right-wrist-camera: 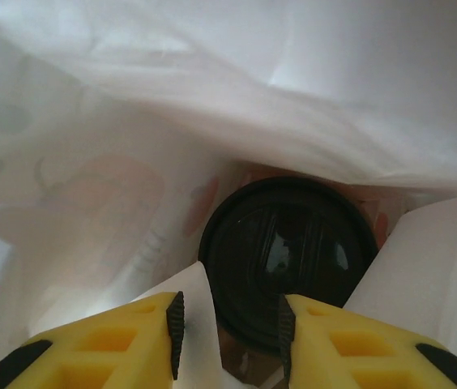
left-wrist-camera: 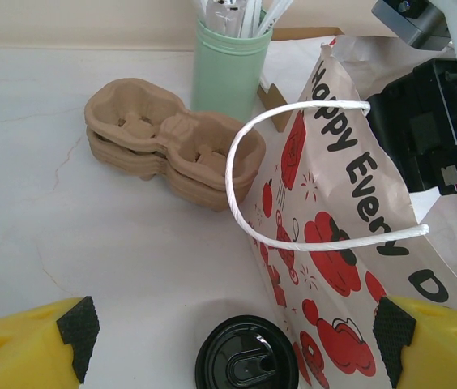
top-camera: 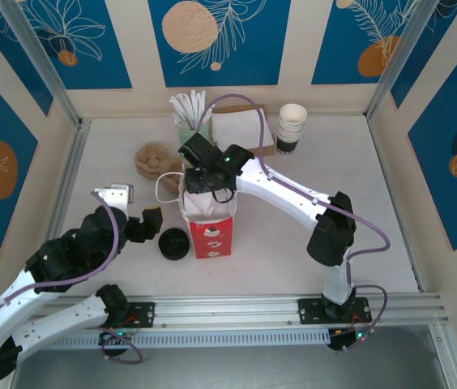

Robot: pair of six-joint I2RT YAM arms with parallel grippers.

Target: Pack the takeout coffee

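Fingers of the left gripper (left-wrist-camera: 237, 334) stand wide apart, holding nothing; a black lid (left-wrist-camera: 247, 361) lies between them, the printed paper bag (left-wrist-camera: 326, 267) just past the right one, cardboard cup trays (left-wrist-camera: 164, 146) and a green straw holder (left-wrist-camera: 228, 77) farther off. Right gripper (right-wrist-camera: 230, 332) is inside the bag, fingers narrowly parted and gripping nothing, the takeout coffee (right-wrist-camera: 289, 251) just beyond their tips.

Bright even light, soft shadows; takeout coffee (right-wrist-camera: 287, 259) lid glints, surroundings blurred.
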